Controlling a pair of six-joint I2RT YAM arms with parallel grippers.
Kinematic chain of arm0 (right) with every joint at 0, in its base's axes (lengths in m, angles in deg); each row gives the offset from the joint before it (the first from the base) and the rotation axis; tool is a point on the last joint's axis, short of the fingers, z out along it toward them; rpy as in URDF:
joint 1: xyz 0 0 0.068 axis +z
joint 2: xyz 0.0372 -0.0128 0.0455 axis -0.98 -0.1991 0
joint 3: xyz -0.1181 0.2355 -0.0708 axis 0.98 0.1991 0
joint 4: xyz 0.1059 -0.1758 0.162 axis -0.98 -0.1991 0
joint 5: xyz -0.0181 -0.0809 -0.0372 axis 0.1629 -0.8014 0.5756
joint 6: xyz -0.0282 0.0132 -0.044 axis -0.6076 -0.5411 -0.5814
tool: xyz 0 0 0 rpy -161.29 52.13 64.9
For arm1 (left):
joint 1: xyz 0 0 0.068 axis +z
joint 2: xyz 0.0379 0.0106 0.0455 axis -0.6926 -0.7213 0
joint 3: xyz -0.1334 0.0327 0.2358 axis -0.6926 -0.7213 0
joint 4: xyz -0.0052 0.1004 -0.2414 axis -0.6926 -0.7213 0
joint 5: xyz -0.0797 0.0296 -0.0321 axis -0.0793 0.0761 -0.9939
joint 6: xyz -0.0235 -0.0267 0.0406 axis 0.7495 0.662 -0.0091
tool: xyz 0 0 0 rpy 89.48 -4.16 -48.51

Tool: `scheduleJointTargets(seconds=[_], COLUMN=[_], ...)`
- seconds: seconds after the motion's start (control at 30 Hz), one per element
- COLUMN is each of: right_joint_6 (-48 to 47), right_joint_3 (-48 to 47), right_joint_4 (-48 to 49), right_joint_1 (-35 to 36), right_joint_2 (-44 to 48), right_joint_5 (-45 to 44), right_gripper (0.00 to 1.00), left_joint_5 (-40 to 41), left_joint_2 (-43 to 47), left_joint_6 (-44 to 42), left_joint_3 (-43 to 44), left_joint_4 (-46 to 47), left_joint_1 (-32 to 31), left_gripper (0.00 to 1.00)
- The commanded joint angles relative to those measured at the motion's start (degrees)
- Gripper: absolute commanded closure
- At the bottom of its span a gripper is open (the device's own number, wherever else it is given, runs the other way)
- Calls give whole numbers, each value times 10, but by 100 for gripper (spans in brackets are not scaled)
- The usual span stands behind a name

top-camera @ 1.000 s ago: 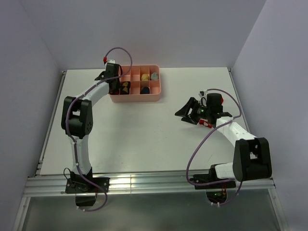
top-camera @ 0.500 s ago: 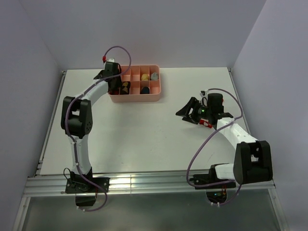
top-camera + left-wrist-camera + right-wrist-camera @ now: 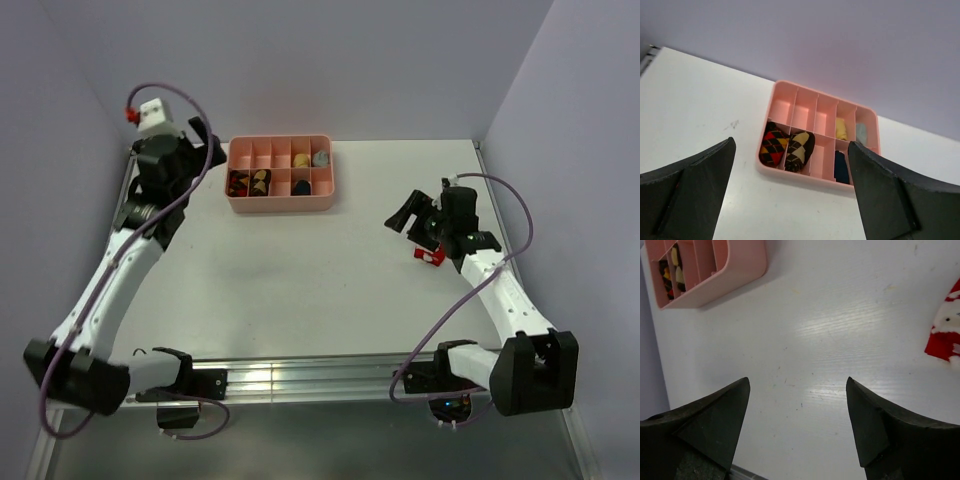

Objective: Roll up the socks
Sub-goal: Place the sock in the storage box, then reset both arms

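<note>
Left wrist view: red-orange argyle sock (image 3: 773, 145) and tan argyle sock (image 3: 799, 149), soft rolled bundles lengthwise front-to-back in adjacent pink tray (image 3: 807, 176) compartments, ahead between the left gripper (image 3: 791, 142) fingers, spread and empty. White-trimmed red sock (image 3: 946, 335) lies flat, outside the right gripper (image 3: 797, 380), whose fingers are released too.

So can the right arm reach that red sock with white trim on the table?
Probably yes: the red fabric sock with white trim lies on the white table beside the open right hand, with nothing between them.

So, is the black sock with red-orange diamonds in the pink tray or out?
In: the black sock with red-orange diamonds sits in a corner compartment of the pink plastic tray.
</note>
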Motion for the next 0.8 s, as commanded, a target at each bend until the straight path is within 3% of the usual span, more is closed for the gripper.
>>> scheduleJointTargets(seconds=[0.0, 0.13, 0.33, 0.53, 0.77], right_joint_6=[-13, -23, -5, -40, -127], right_joint_3=[-26, -43, -70, -168, -243], right_joint_4=[-38, -62, -83, -178, -220], right_joint_1=[-3, -4, -3, -4, -3], right_joint_2=[27, 56, 143, 223, 350], right_joint_5=[-68, -100, -135, -193, -277], right_gripper=[15, 14, 13, 12, 11], left_joint_5=[62, 89, 129, 159, 177], left_joint_2=[95, 251, 394, 484, 521], left_joint_6=[38, 21, -24, -67, -90], left_joint_3=[-85, -160, -198, -179, -108], left_joint_4=[-2, -12, -83, -154, -199], left_joint_1=[3, 4, 3, 4, -2], left_gripper=[1, 1, 0, 1, 1])
